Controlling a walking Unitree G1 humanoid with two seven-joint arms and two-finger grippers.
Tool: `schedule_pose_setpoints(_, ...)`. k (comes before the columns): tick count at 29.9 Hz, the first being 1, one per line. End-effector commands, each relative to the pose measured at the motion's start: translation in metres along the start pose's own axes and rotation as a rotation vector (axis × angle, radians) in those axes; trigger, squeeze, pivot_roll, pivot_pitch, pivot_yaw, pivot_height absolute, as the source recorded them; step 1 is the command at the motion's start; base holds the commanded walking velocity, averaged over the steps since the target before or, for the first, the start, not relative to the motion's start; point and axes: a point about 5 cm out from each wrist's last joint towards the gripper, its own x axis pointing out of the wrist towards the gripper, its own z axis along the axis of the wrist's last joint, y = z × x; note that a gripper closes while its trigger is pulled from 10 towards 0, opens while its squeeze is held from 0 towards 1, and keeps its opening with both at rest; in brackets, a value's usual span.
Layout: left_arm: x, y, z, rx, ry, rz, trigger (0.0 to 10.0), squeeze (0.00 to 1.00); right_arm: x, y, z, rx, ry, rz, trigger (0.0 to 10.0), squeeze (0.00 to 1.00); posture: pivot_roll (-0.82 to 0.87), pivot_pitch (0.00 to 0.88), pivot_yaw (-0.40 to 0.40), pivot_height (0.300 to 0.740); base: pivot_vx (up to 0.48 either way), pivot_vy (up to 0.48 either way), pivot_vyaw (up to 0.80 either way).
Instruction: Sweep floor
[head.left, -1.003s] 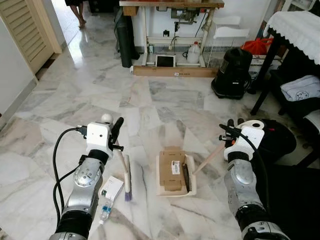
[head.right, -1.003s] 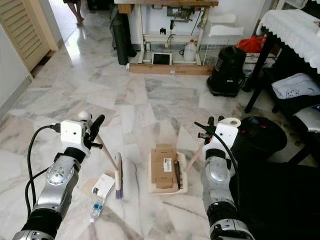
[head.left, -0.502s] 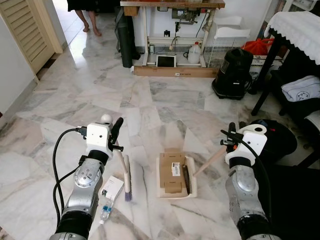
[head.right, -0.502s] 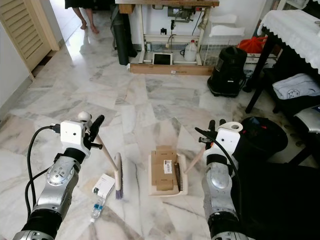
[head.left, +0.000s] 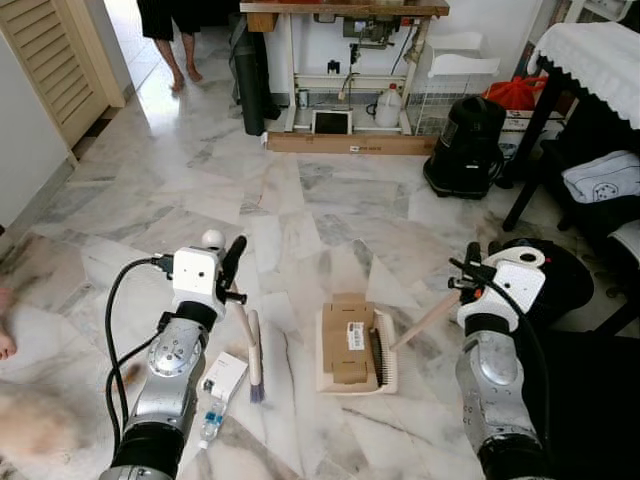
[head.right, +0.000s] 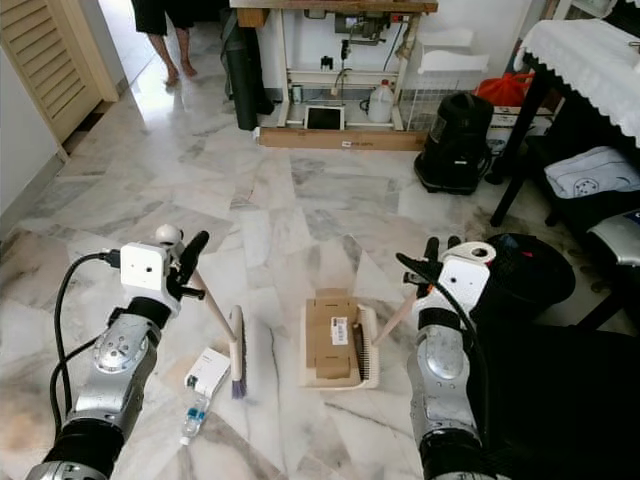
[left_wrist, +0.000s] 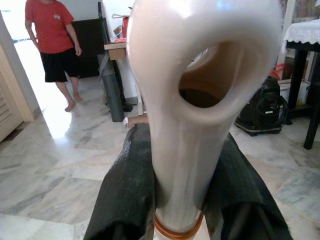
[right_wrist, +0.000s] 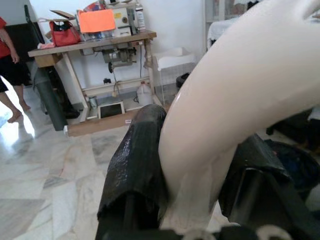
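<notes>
My left gripper is shut on the cream handle of a hand brush whose bristle head rests on the marble floor. Its black fingers clamp the handle from both sides. To the right, a cream dustpan lies flat on the floor with a brown cardboard box inside it. My right gripper is shut on the dustpan's long handle, fingers pressed against it. A small white carton and a plastic bottle lie just left of the brush head.
A person stands in the doorway at the far left. A sewing table, a black vacuum, a cloth-covered table and a black round bin line the back and right. A blurred shape shows at the near left.
My right arm has drifted a little to the right with the dustpan handle. The person has stepped further into view. A blurred shape has appeared at the near left.
</notes>
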Motion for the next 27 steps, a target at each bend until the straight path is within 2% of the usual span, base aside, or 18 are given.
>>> schedule_pose_setpoints(1, 0.0024, 0.0025, 0.0134, 0.023, -0.076, 0.008, 10.0, 0.00, 0.0025, 0.0036, 0.0134, 0.003, -0.059, 0.013, 10.0, 0.00, 0.02, 0.000, -0.021, 0.740, 0.000, 0.000, 0.00)
schedule_pose_setpoints(27, 0.0002, 0.0026, 0.0105, 0.028, -0.066, 0.023, 10.0, 0.00, 0.0039, 0.0005, 0.0166, -0.003, -0.052, 0.013, 10.0, 0.00, 0.03, 0.000, -0.036, 0.740, 0.000, 0.000, 0.00)
